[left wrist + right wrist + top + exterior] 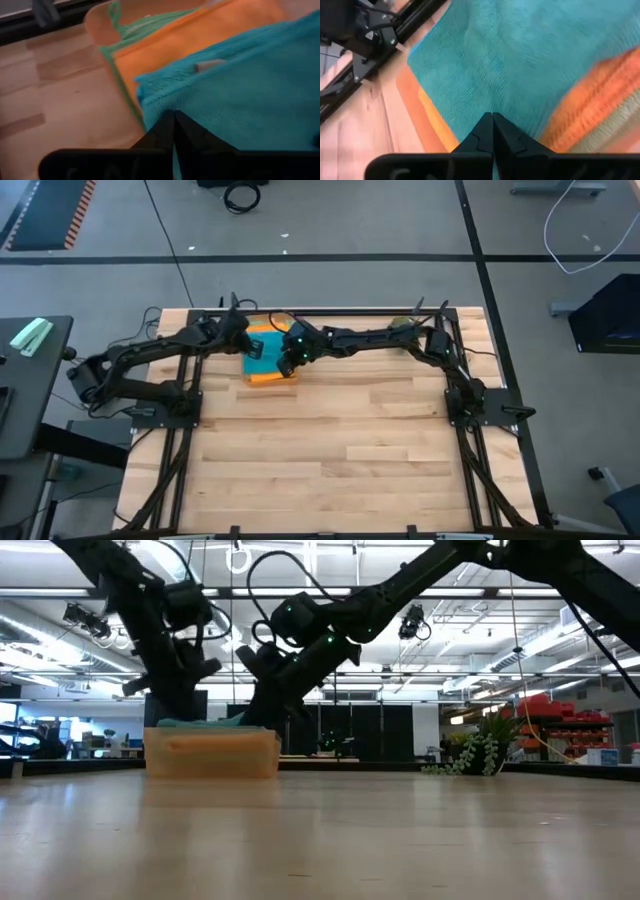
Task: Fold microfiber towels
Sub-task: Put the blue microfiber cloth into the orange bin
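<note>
At the far side of the wooden table (330,450), a teal microfiber towel (262,346) is seen lying on top of a stack of towels in the orange tray (212,753). The left gripper (173,116) is closed, its fingertips pressed together at the teal towel's edge, beside an orange towel (200,35) and a green-edged one. The right gripper (493,118) is likewise closed over the teal cloth's opposite side; whether fabric is pinched cannot be told.

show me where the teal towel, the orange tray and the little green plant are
teal towel (520,65), right wrist view, middle of its top surface.
orange tray (212,754), low view, its front wall.
green plant (478,754), low view, its spiky leaves.
</note>
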Controlling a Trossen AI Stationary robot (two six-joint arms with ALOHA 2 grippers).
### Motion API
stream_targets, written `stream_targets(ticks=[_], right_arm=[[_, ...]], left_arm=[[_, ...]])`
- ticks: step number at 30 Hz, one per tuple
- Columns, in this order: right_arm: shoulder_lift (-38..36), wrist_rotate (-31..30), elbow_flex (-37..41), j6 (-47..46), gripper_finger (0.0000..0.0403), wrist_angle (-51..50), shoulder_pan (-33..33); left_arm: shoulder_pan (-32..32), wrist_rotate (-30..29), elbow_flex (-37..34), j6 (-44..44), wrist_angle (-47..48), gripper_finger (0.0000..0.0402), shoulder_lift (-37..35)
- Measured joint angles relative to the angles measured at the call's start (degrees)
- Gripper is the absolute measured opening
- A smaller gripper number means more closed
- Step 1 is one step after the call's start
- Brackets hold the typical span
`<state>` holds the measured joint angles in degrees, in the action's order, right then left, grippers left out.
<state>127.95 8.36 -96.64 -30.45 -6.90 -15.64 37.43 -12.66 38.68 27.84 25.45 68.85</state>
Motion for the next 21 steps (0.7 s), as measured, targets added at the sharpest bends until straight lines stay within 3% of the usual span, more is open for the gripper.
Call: stream_targets(ticks=[5,11,16,21], right_arm=[[-0.1,-0.3,0.0,-0.2,0.0004,-2.1,0.0],[-0.1,1.1,0.0,-0.8,0.0003,-3.3,0.0],[-2.3,4.1,0.0,-0.5,0.0003,-4.1,-0.6],[-6.3,2.3,-0.1,0.8,0.0003,-2.2,-1.7]], left_arm=[[2.5,0.4,-0.5,-3.3,-1.0,0.0007,2.8],[4.9,0.6,-0.5,-3.5,-4.0,0.0024,3.9],[5.2,0.4,0.4,-4.8,-4.1,0.0016,-0.7],[4.8,3.6,0.9,-4.5,-3.4,0.0007,-7.4]])
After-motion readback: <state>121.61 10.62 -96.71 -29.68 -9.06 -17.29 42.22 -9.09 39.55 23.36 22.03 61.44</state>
